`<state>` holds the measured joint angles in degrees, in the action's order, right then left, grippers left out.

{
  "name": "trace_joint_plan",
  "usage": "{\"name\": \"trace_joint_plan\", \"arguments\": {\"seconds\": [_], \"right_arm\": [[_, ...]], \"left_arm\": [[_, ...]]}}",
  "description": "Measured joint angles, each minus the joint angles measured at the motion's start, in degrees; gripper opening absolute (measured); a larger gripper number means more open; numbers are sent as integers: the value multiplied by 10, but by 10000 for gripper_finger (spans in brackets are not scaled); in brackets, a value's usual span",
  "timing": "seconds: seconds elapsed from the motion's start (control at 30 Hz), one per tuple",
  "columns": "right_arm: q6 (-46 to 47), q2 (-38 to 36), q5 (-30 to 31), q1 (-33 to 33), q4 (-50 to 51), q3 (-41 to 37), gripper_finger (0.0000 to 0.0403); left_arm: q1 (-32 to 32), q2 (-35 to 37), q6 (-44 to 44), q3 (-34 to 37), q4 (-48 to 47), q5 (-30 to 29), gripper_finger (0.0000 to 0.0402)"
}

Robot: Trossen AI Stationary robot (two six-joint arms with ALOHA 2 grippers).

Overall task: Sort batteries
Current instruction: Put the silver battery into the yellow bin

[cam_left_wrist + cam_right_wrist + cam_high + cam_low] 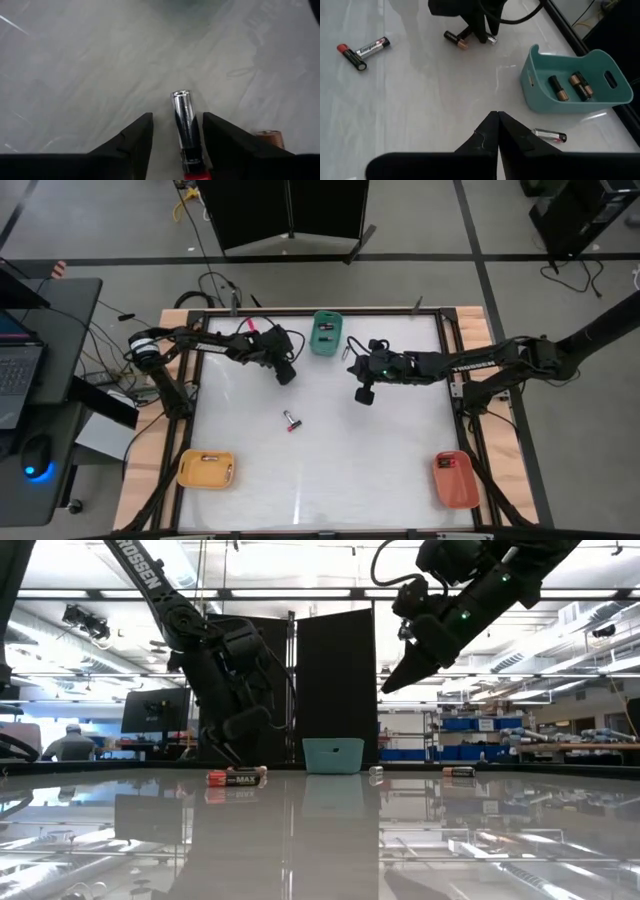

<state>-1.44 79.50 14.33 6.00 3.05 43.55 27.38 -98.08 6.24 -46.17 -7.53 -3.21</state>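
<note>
My left gripper (pixel 175 145) stands open low over the table's far left part (pixel 285 372). Its fingers straddle a silvery battery (pixel 184 122) with a red end, which lies flat on the table. A copper-ended battery (pixel 267 136) lies beside it. My right gripper (pixel 496 131) is shut and empty, raised over the table's middle (pixel 365 393). Two more batteries (pixel 292 421) lie side by side near the centre, and a silvery one (pixel 549 134) lies by the teal tray (pixel 540 95), which holds three batteries (pixel 570 86). My left gripper comes at the silvery battery slanting down, its fingers lying along the battery, one on each long side. One finger (pixel 220 142) stands close against the battery's side (pixel 197 135); I cannot tell whether it touches. The battery lies on the table.
A yellow tray (pixel 207 469) sits at the near left corner and an orange-red tray (pixel 455 478) at the near right. The teal tray (pixel 326 332) stands at the far edge between the two arms. The table's near middle is bare white surface.
</note>
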Motion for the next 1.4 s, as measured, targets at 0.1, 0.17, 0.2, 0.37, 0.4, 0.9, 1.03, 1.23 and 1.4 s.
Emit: {"name": "trace_joint_plan", "arguments": {"seconds": [0.1,0.17,0.2,0.37,0.4,0.9,1.03,1.23,1.4], "right_arm": [[-1,0,0,-1,-6,0,15],[-5,0,0,-2,-9,0,10],[-11,0,0,-3,-11,0,8],[-22,0,0,-9,-40,0,14],[-25,0,-1,-10,-47,0,16],[-52,0,-4,-16,-67,0,13],[-47,15,-28,-10,-99,1,6],[-44,87,-51,-7,-115,33,9],[-43,140,-69,-16,-116,70,8]], "left_arm": [[1,1,-10,0,-1,-5,146],[2,1,-22,1,-2,-8,121],[2,1,-30,1,-3,-9,106],[1,0,-76,-7,-15,-10,49],[2,0,-84,-13,-24,-10,49],[-64,59,-173,-192,-286,-61,49],[-109,122,-146,-192,-347,-61,49],[-215,220,-63,-192,-420,-66,49],[-319,254,38,-192,-497,-85,49]]}}
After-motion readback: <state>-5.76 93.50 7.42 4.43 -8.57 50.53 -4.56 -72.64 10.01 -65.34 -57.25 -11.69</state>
